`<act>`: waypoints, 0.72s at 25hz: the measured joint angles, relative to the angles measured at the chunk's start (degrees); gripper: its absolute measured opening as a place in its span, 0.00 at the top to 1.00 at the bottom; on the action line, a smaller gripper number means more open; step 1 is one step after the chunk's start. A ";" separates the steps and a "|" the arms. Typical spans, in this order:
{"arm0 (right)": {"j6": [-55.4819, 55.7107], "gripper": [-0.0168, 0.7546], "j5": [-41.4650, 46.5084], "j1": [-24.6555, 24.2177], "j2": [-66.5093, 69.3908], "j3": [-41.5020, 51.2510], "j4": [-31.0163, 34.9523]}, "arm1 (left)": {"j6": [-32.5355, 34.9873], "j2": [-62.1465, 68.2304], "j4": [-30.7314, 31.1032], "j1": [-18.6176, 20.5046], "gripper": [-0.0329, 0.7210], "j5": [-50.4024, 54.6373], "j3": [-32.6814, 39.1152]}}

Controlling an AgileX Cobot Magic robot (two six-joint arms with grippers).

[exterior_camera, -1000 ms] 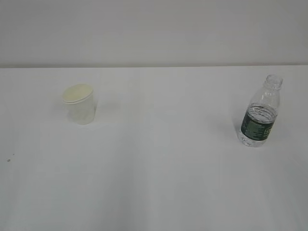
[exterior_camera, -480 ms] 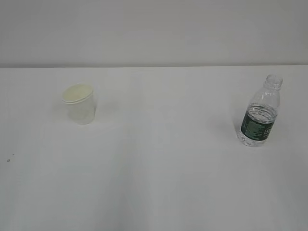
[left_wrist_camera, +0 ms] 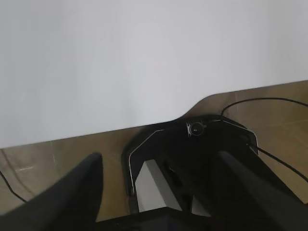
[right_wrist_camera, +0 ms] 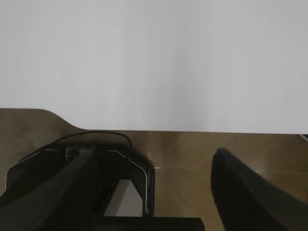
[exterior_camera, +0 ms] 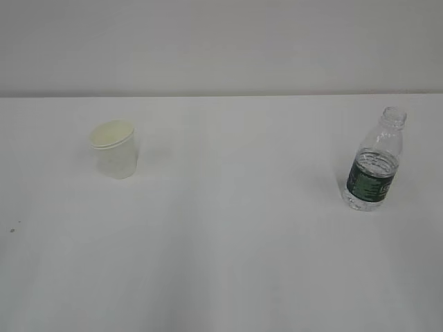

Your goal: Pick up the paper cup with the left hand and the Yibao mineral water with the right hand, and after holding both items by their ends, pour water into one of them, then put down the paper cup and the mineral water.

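The paper cup [exterior_camera: 115, 149], white with a cream inside, stands upright on the left of the white table [exterior_camera: 228, 228]. The Yibao mineral water [exterior_camera: 374, 161], a clear uncapped bottle with a dark green label, stands upright at the right. Neither gripper shows in the exterior view. The left wrist view shows my left gripper [left_wrist_camera: 157, 161] open with nothing between its dark fingers, back off the table's near edge over the floor. My right gripper [right_wrist_camera: 155, 156] is likewise open and empty in the right wrist view. Cup and bottle are out of both wrist views.
A pale wall [exterior_camera: 221, 41] rises behind the table. Below the grippers lie a brown floor [right_wrist_camera: 183, 149], a dark robot base [left_wrist_camera: 192, 149] and a black cable [left_wrist_camera: 269, 101]. A small dark speck [exterior_camera: 12, 230] marks the table's left.
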 joint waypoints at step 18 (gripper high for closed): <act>0.02 0.26 -0.49 0.00 10.98 0.00 0.00 | -0.49 12.94 0.00 0.00 0.29 -2.68 0.00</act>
